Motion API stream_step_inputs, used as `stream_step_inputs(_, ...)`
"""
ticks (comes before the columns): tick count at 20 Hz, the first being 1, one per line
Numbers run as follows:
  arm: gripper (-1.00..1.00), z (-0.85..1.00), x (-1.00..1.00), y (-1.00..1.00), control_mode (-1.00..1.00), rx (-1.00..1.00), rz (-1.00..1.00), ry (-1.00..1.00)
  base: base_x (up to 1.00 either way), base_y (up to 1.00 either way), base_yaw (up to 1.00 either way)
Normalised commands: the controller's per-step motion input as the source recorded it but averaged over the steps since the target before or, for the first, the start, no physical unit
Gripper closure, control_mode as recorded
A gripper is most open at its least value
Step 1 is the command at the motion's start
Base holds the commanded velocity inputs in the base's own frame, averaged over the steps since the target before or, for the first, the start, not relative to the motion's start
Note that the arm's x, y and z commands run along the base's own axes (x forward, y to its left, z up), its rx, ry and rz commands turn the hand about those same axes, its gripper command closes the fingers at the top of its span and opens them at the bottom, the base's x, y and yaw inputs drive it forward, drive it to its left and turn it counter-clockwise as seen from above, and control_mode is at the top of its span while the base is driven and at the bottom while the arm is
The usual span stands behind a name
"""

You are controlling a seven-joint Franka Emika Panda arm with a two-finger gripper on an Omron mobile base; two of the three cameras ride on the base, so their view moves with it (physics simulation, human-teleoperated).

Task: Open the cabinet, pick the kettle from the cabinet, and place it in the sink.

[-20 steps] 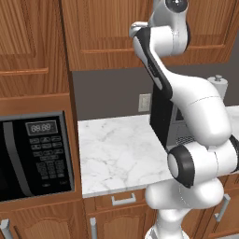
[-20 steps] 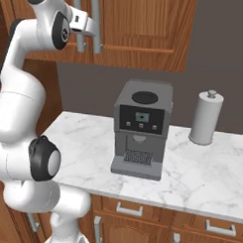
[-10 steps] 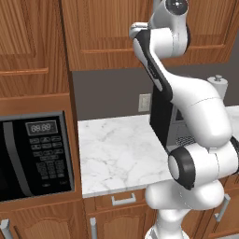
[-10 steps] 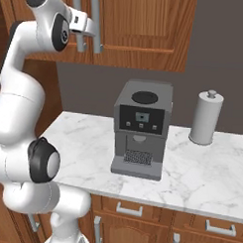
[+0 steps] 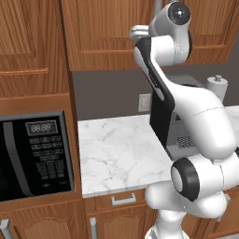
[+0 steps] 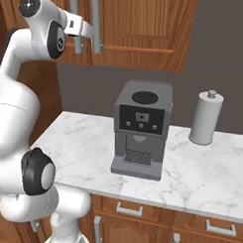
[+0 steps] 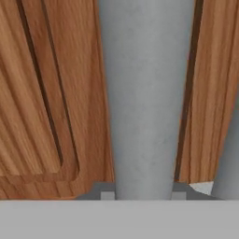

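The arm is rising from its base in front of the white marble worktop (image 6: 201, 171) and reaching up and away toward the cabinet (image 6: 146, 25) on the wall. On that worktop a boxy coffee machine (image 6: 140, 129) is standing, with a paper towel roll (image 6: 206, 118) well to its side, and a black microwave (image 5: 32, 156) is sitting in the wood tower at the far left. Higher up and farther back, the end effector (image 7: 142, 195) is pressing in on the cabinet's left grey bar handle (image 7: 147, 98): in the hand view the bar is running straight up between the two tips, which are sitting against its sides, so I judge the grip to be closed on the handle. The second handle (image 6: 95, 23) is hanging just beside it. The left door is just starting to open and the right one is looking shut, so the kettle is presumably behind them, and I cannot see the sink from here. The opening step is in hand; next the arm needs to pull further back along the door's arc, keeping the grip firm.
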Motion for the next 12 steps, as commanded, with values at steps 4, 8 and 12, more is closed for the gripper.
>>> stream_step_inputs(4, 1.0, 0.06, -0.36, 0.39, -1.0, 0.0, 0.0, 0.0, 0.0, 0.0, 0.0)
stream_step_inputs(8, 1.0, 0.07, -0.37, 0.34, -1.0, 0.0, 0.0, 0.0, 0.0, 0.0, 0.0)
stream_step_inputs(12, 1.0, 0.1, -0.39, 0.35, -1.0, 0.0, -0.05, 0.0, 0.0, 0.0, 0.0)
